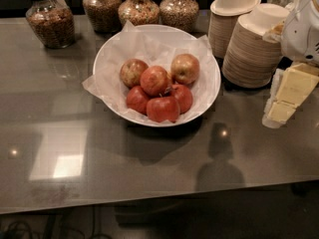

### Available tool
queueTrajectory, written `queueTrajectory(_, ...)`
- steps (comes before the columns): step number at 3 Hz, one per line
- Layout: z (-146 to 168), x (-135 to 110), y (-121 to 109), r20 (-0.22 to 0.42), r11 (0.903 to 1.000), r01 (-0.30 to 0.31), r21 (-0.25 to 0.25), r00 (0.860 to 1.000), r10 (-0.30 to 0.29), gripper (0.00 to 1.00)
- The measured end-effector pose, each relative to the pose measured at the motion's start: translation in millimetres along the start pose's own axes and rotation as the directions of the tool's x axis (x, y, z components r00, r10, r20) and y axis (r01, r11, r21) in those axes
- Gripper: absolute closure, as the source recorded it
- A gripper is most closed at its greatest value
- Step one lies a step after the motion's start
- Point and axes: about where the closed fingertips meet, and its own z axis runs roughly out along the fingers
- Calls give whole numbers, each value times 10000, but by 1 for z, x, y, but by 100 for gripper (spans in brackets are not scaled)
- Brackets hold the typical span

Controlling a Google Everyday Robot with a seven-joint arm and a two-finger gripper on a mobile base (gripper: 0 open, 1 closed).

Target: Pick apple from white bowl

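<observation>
The white bowl (108, 59), wide and lined with crinkled white paper, stands at the middle back of the grey table. It holds several apples. The pale yellowish-gold apple (185, 68) with a pink blush lies at the bowl's back right, resting against red apples (162, 108). A duller brownish-yellow apple (132, 72) lies at the back left. My gripper (281, 106), cream-yellow under a white arm, hangs at the right edge of the view. It is high above the table, well to the right of the bowl and apart from it, holding nothing.
Two stacks of small beige disposable bowls (251, 49) stand right behind the gripper, between it and the white bowl's back. Several glass jars of grains (50, 21) line the back edge. The table's front edge runs along the bottom.
</observation>
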Motion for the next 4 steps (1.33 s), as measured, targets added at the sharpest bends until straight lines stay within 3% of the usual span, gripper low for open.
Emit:
queueTrajectory(1, 14, -45, -19, 372, 9940, 1069, 238, 9935, -1077, 0)
queueTrajectory(2, 21, -95, -30, 695, 9695, 2359, 661, 9682, -2403, 0)
queueTrajectory(4, 20, -93, -32, 1080, 9650, 2498, 793, 9602, -2575, 0)
